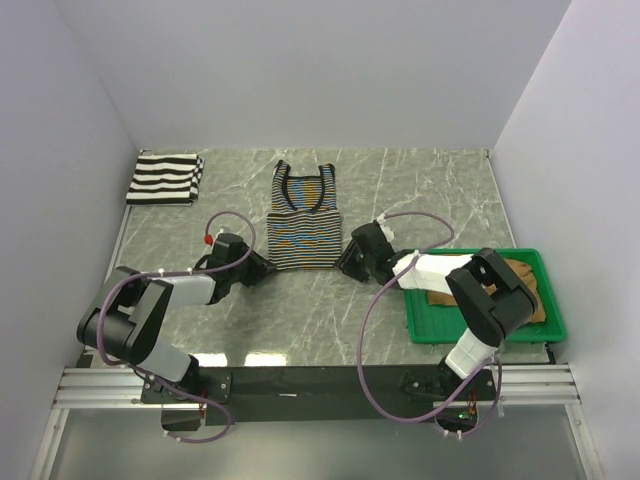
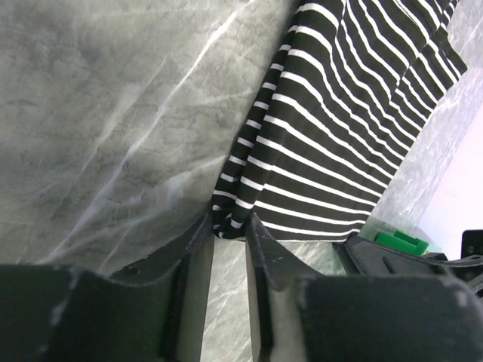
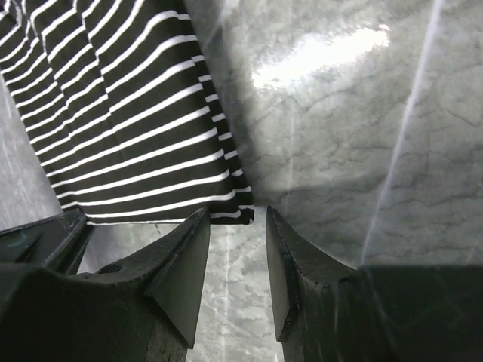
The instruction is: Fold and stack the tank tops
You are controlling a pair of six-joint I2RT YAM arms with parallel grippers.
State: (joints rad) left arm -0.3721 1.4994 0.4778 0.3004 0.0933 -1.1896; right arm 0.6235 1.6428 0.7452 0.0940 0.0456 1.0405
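The pinstriped tank top (image 1: 304, 218) lies flat at the table's middle, straps pointing away. My left gripper (image 1: 262, 268) sits at its near-left hem corner; in the left wrist view the gripper (image 2: 230, 220) has its jaws narrowed on that bunched corner of the pinstriped top (image 2: 332, 136). My right gripper (image 1: 348, 262) is at the near-right corner; the right wrist view shows this gripper (image 3: 237, 213) open, the top's corner (image 3: 128, 128) lying flat just at its fingertips. The wide-striped tank top (image 1: 165, 178) lies folded at the back left. The tan-brown tank top (image 1: 520, 290) rests in the tray.
A green plastic tray (image 1: 420, 325) stands at the near right, partly under my right arm; its edge (image 2: 400, 241) shows in the left wrist view. White walls close the table on three sides. Bare marble lies between the pinstriped top and the arm bases.
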